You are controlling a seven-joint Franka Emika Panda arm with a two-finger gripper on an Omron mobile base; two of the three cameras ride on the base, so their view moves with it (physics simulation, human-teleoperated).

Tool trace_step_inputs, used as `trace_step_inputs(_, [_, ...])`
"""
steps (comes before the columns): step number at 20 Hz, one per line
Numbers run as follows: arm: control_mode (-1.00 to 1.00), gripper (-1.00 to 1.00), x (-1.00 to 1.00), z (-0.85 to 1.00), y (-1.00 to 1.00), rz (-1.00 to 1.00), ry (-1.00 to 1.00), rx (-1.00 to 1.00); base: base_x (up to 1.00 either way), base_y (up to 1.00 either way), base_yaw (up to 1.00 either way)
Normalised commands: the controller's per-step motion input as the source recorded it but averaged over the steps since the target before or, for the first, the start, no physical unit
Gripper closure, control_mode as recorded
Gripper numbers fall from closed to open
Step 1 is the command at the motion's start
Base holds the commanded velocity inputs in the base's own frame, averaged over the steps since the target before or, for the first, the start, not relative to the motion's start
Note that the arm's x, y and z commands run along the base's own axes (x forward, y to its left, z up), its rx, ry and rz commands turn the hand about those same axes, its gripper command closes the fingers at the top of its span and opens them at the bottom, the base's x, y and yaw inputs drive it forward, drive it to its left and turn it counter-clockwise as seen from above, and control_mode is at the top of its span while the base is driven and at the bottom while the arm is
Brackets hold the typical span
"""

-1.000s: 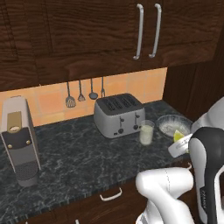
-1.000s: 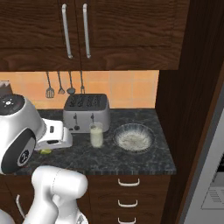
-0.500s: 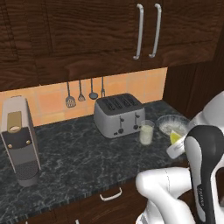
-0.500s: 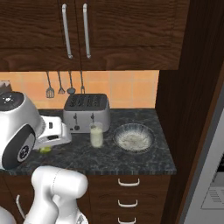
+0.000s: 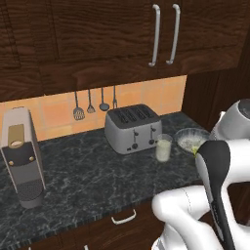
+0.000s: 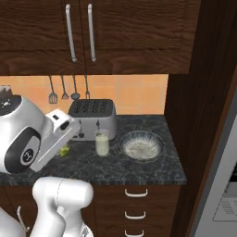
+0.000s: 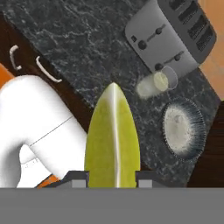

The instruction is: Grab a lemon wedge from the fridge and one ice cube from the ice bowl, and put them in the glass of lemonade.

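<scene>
The gripper [image 7: 112, 181] pinches the smooth, pointed yellow lemon wedge [image 7: 113, 140] above the veined black stone counter [image 5: 88, 171], near the clear cylindrical glass of lemonade [image 6: 102, 142] and the round clear glass ice bowl [image 6: 141, 146].

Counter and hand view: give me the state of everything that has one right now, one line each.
gripper: shut on the lemon wedge, up above the counter.
lemon wedge: held between the fingers, off the counter.
glass of lemonade: upright, filled with pale liquid, in front of the toaster.
ice bowl: upright on the counter, whitish contents inside, beside the glass.
toaster: slots empty.
upper cabinet doors: closed.
drawers: closed.
</scene>
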Motion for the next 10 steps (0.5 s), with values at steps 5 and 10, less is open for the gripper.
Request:
trace_step_inputs(5, [-1.0, 1.0, 0.02, 0.0, -0.04, 0.55, 0.01, -0.68, 0.0, 0.0, 0.0])
trace_step_inputs(10, [-1.0, 1.0, 0.0, 0.0, 0.0, 0.47, 0.09, -0.73, 0.0, 0.0, 0.0])
